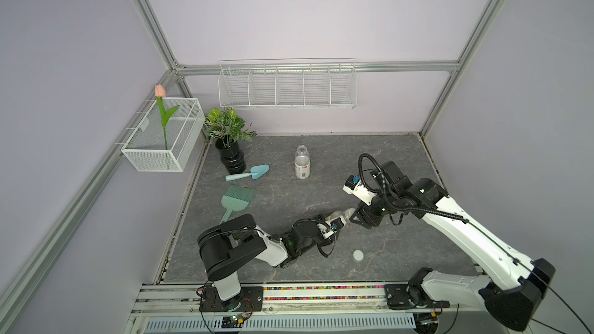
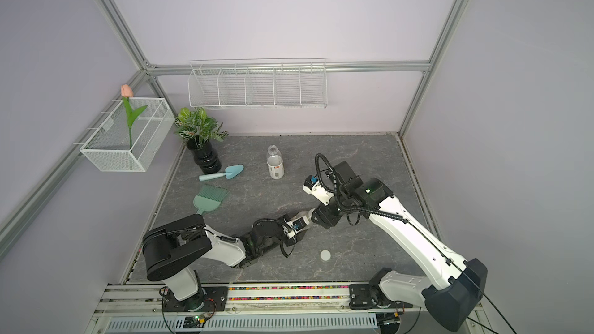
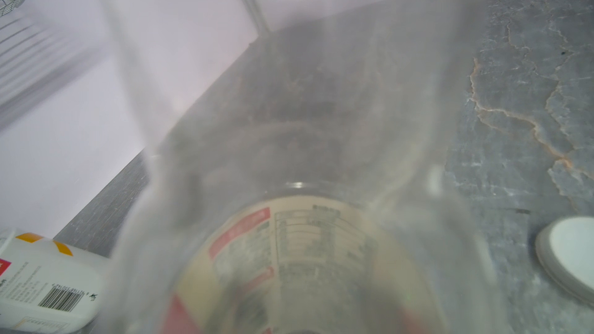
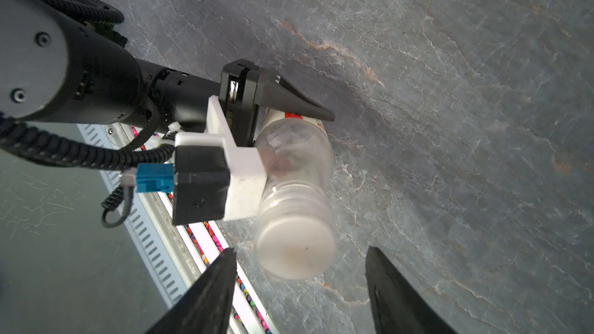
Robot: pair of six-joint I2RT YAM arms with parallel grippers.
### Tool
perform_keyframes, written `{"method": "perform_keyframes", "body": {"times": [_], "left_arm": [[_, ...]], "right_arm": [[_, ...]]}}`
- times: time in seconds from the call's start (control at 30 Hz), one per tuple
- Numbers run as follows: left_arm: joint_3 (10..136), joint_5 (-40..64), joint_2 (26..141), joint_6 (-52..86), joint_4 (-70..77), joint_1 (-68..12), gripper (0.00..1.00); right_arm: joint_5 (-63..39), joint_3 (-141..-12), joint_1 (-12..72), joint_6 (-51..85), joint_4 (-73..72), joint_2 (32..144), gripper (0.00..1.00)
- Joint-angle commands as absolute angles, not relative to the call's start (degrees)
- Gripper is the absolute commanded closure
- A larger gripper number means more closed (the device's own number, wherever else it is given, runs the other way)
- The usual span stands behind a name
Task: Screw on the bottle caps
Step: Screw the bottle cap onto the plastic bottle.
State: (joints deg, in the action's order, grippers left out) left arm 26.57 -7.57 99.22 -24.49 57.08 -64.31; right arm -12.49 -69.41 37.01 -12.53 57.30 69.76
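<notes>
While left gripper (image 1: 333,217) clamps red-labelled bottle (image 4: 299,155) sideways, right gripper (image 4: 299,249) jaws stand apart astride white cap (image 4: 295,253). Advise: close squarely on rim, twist along neck axis.

Blurred clear bottle (image 3: 305,252), probably gripped, white cap (image 3: 570,252) near

Clear bottle (image 1: 302,163), white label, upright & uncapped, back-centre of counter (image 1: 337,155). 2nd bottle (image 4: 295,149), red-marked label, tipped sideways nr front, white cap (image 4: 295,252) on its neck. Loose cap (image 1: 358,255) flat on counter nearby.
</notes>
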Motion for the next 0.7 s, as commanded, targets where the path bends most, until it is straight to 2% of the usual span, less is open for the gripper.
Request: {"method": "perform_keyframes", "body": {"times": [0.0, 0.1, 0.2, 0.3, 0.43, 0.57, 0.67], "left_arm": [[26.1, -6.0, 98.4, -25.1, 58.8, -64.6, 0.39], [25.9, -6.3, 98.4, -25.1, 58.9, -64.6, 0.4], [25.8, -6.5, 98.3, -24.9, 59.2, -64.6, 0.4], [25.8, -7.2, 98.4, -24.8, 59.2, -64.6, 0.4], [26.3, -9.9, 99.0, -24.5, 59.5, -64.6, 0.4], [27.0, -13.8, 99.6, -23.9, 59.9, -64.6, 0.4], [27.4, -15.5, 100.0, -23.9, 60.0, -64.6, 0.4]], "right_arm": [[-14.5, -68.3, 37.1, -15.8, 56.1, 71.2, 0.38], [-14.9, -68.3, 37.1, -14.6, 55.5, 72.2, 0.46], [-15.7, -68.5, 37.0, -12.7, 55.3, 73.0, 0.62], [-16.4, -68.3, 37.0, -9.5, 55.3, 73.3, 0.69], [-17.3, -68.0, 37.0, 1.0, 53.0, 74.1, 0.75], [-13.9, -70.2, 36.9, 20.9, 57.5, 77.0, 0.74], [-19.3, -70.7, 36.9, 32.6, 57.2, 79.3, 0.74]]}}
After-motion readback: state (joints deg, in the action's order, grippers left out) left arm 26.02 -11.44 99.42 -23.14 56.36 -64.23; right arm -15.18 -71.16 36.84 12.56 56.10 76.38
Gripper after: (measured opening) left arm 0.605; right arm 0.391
